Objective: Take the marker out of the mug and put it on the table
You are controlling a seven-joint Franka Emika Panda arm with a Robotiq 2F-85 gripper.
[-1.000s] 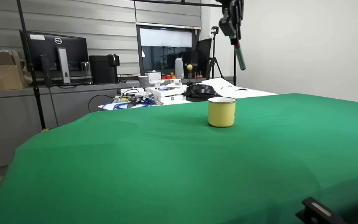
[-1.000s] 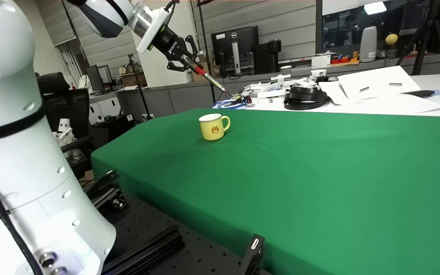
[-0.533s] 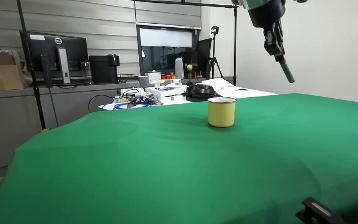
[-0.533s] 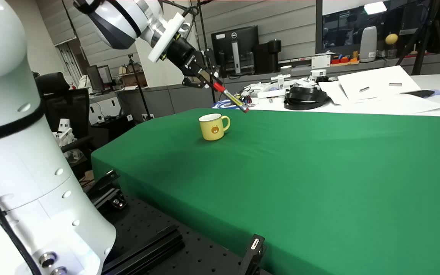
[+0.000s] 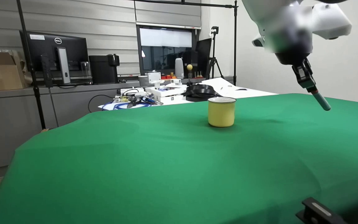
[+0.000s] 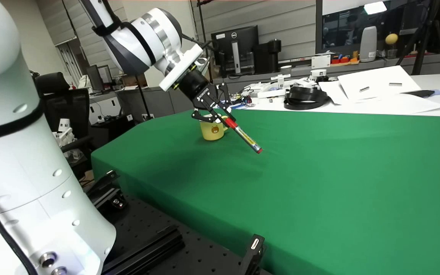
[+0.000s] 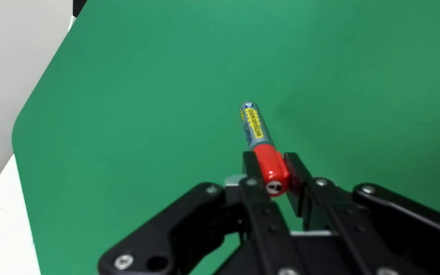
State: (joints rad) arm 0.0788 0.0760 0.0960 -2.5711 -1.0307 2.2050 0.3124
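The marker has a red cap and a grey body with a yellow label; it shows in both exterior views [image 5: 322, 101] [image 6: 246, 136] and the wrist view [image 7: 257, 126]. My gripper [image 5: 312, 89] [image 6: 225, 121] [image 7: 270, 164] is shut on the red cap. The marker tilts downward, its free end in the air above the green table [image 5: 166, 168] [image 6: 338, 172] [image 7: 147, 95]. The yellow mug [image 5: 221, 114] [image 6: 212, 132] stands upright on the table, apart from the marker. In an exterior view the gripper covers part of its rim and handle. The mug is out of the wrist view.
A black clamp [image 5: 318, 211] [image 6: 253, 250] sits at the table's near edge. Behind the table, a desk holds white papers [image 6: 376, 86], a black coil [image 6: 307, 98] and small parts. The white robot base [image 6: 33, 172] stands beside the table.
My gripper has come down toward the table with the marker in it, moving to the right in both exterior views. The mug has not moved.
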